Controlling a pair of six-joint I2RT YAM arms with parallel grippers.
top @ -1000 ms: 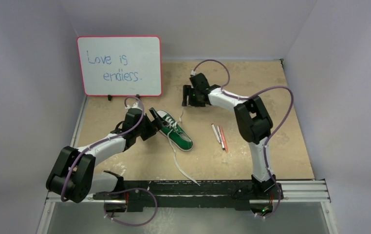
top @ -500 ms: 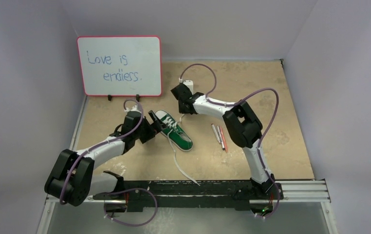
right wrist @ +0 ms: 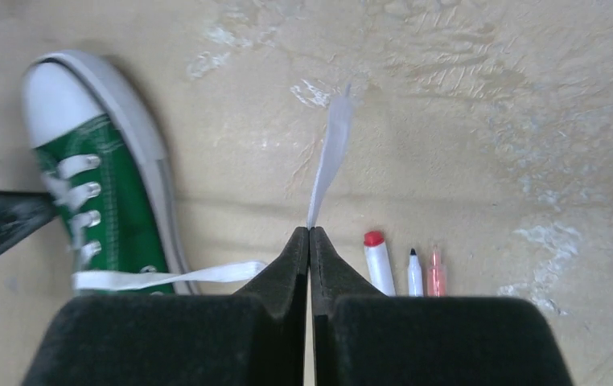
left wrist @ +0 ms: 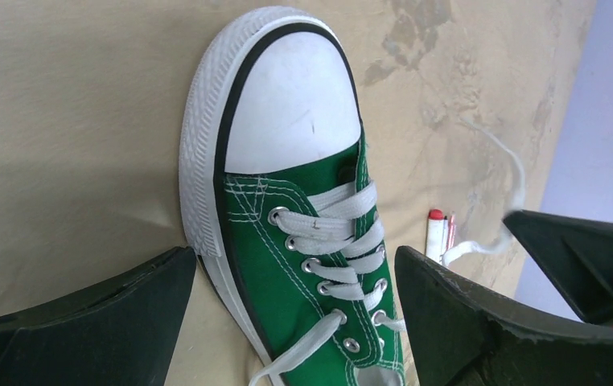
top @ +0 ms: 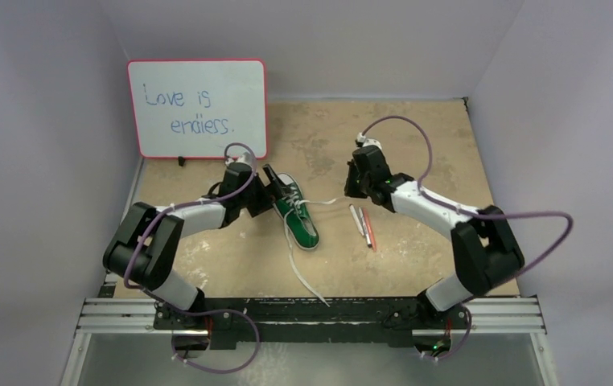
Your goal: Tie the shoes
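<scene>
My left gripper (left wrist: 295, 261) is spread wide over the green sneaker (top: 300, 223). One finger sits off each flank at the eyelet rows, and I cannot tell whether either pad touches the sole. I judge this a bracing stance, meant to stop the shoe sliding when its lace is pulled sideways.

The sneaker lies left of centre on the table (top: 416, 137) in the overhead view, resting on its sole. Its long axis runs on a diagonal from upper left to lower right. The white toe cap (left wrist: 291, 104) points to the upper left, toward the whiteboard (top: 197, 108), and the ankle opening faces the lower right.

One free lace (top: 303, 277) trails slack from the shoe toward the bottom of the frame. The other lace (right wrist: 166, 276) leaves the eyelets and runs right into my right gripper (right wrist: 310, 233). Its jaws are pinched together on the lace, with the tip poking out beyond the fingertips. I take this as drawing that end out to the side, ready for crossing; no knot is formed yet.

The pens (top: 364, 226) lie just right of the shoe, below my right gripper in the overhead view and apart from it.
</scene>
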